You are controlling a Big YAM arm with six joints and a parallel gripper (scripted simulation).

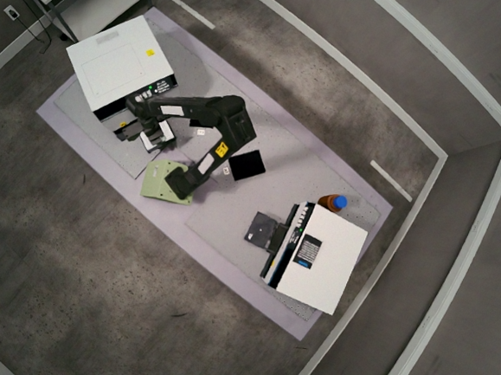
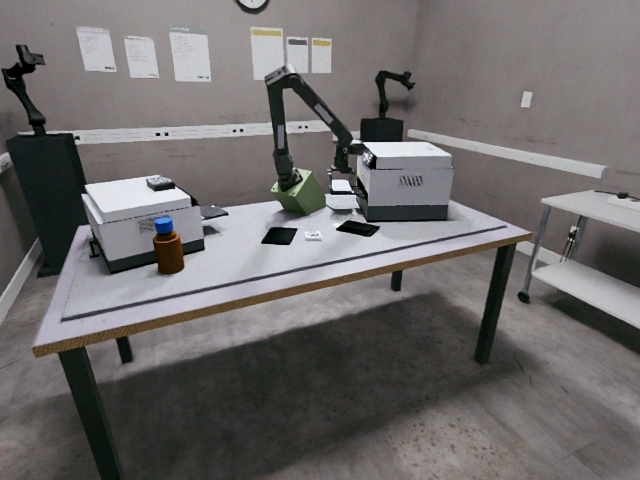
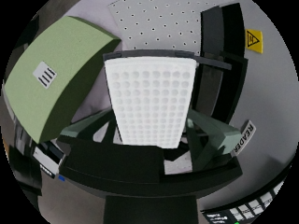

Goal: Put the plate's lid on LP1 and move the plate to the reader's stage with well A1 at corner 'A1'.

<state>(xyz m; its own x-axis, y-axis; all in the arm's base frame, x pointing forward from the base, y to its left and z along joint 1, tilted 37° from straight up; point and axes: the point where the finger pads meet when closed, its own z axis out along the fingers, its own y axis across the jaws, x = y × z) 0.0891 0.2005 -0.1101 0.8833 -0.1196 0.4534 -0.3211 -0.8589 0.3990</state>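
Note:
The white well plate [image 3: 151,96] has no lid on it, and its wells show in the wrist view. My gripper [image 3: 150,111] is shut on its long sides and holds it a little above the bench. It hangs right over the reader's black stage [image 3: 220,56], and the reader's body carries a yellow warning sign. In the overhead view the plate [image 1: 164,130] sticks out on both sides of the gripper [image 1: 155,134], right over the reader's stage and in front of the reader [image 1: 119,65]. The dispenser's stage [image 1: 262,229] is bare.
The arm's green base [image 1: 166,181] stands close by the plate. A black flat square [image 1: 246,165] lies mid-bench by a small label. Another dark flat piece [image 2: 357,227] lies in front of the reader [image 2: 405,178]. The brown bottle with a blue cap [image 1: 333,202] stands beside the dispenser [image 1: 321,263].

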